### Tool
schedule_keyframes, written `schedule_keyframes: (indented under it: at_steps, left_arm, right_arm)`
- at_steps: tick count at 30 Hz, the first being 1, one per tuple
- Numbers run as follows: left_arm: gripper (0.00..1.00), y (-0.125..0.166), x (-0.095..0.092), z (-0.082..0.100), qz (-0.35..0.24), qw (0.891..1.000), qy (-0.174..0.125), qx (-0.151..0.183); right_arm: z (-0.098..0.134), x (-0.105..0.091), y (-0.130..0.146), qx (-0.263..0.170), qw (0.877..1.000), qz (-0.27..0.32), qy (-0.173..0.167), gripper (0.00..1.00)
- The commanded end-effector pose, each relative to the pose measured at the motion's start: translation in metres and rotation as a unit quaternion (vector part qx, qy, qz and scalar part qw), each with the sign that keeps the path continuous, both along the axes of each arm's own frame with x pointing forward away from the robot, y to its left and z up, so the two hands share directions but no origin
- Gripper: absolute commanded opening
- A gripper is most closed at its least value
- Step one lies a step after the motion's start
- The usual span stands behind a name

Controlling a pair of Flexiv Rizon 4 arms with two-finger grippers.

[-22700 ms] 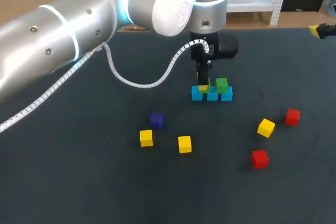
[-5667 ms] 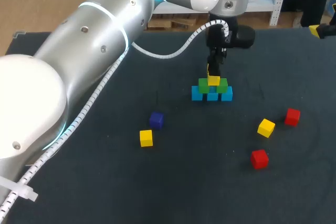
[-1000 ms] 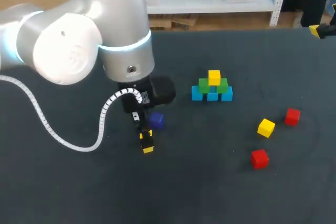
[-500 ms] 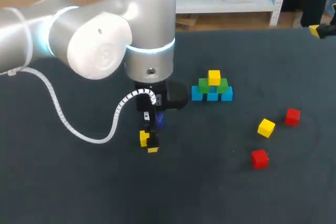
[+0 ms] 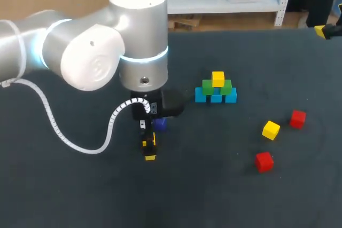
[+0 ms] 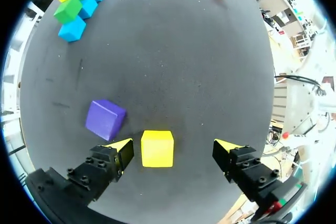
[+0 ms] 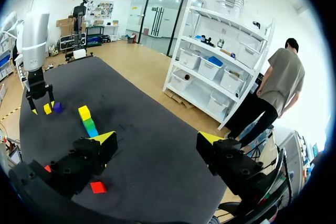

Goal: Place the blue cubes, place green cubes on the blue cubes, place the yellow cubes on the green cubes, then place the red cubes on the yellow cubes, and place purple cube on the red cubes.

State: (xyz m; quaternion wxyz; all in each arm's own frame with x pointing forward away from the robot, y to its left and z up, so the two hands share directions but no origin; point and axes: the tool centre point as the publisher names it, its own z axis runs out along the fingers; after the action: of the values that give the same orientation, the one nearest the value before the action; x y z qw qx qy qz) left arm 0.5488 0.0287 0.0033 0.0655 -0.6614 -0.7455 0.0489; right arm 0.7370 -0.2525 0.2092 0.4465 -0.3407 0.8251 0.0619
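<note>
One yellow cube lies on the table between the left gripper's spread fingers, close beside one tip and apart from the other. A purple cube sits just ahead of that nearer finger. The right gripper stands wide open, well away from the cubes.

Gripper spread wide, yellow cube between the fingers, touching neither. Purple cube just beside it; cube stack far ahead.
</note>
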Motion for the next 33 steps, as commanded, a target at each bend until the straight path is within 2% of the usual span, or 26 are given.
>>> schedule_keyframes:
  at_steps: [1, 2, 3, 4, 7, 8, 9, 10, 20, 22, 27, 30, 33]
  left_arm:
    - [1.00, 0.006, -0.004, -0.001, 0.001, 1.000, -0.006, -0.005]
    - [0.93, 0.005, -0.004, -0.002, 0.001, 1.000, -0.006, -0.006]
    - [0.82, 0.005, -0.003, -0.003, 0.002, 1.000, -0.006, -0.006]
    - [0.45, 0.005, -0.003, -0.004, 0.003, 1.000, -0.005, -0.004]
    - [0.16, 0.006, -0.003, -0.004, 0.004, 1.000, -0.005, -0.004]
    - [0.13, 0.006, -0.003, -0.004, 0.004, 1.000, -0.005, -0.004]
    - [0.04, 0.006, -0.003, -0.004, 0.004, 1.000, -0.005, -0.004]
    - [0.00, 0.006, -0.003, -0.004, 0.004, 1.000, -0.006, -0.005]
    - [0.00, 0.004, 0.000, 0.005, -0.003, 1.000, -0.014, -0.013]
    - [0.00, 0.002, 0.000, 0.014, -0.006, 0.999, -0.014, -0.042]
    - [0.00, -0.005, 0.002, 0.038, -0.013, 0.998, -0.009, -0.063]
    - [0.00, -0.012, 0.006, 0.056, -0.027, 0.998, -0.013, -0.060]
    - [0.00, -0.015, 0.010, 0.067, -0.031, 0.999, -0.001, -0.040]
  right_arm:
    - [-0.001, 0.003, -0.002, 0.003, 1.000, 0.004, 0.001, 1.00]
    - [-0.001, 0.003, -0.002, 0.003, 1.000, 0.004, 0.001, 1.00]
    - [-0.001, 0.003, -0.002, 0.003, 1.000, 0.004, 0.001, 1.00]
    - [-0.001, 0.003, -0.002, 0.003, 1.000, 0.004, 0.001, 1.00]
    - [-0.001, 0.003, -0.002, 0.003, 1.000, 0.004, 0.001, 1.00]
    - [-0.001, 0.003, -0.002, 0.003, 1.000, 0.004, 0.001, 1.00]
    - [-0.001, 0.003, -0.002, 0.003, 1.000, 0.004, 0.001, 1.00]
    - [-0.001, 0.003, -0.002, 0.003, 1.000, 0.004, 0.001, 1.00]
    - [-0.001, 0.003, -0.002, 0.003, 1.000, 0.004, 0.001, 1.00]
    - [-0.001, 0.003, -0.002, 0.003, 1.000, 0.004, 0.001, 1.00]
    - [-0.001, 0.003, -0.002, 0.003, 1.000, 0.004, 0.001, 1.00]
    - [-0.001, 0.003, -0.002, 0.003, 1.000, 0.004, 0.001, 1.00]
    - [-0.001, 0.003, -0.002, 0.003, 1.000, 0.004, 0.001, 1.00]
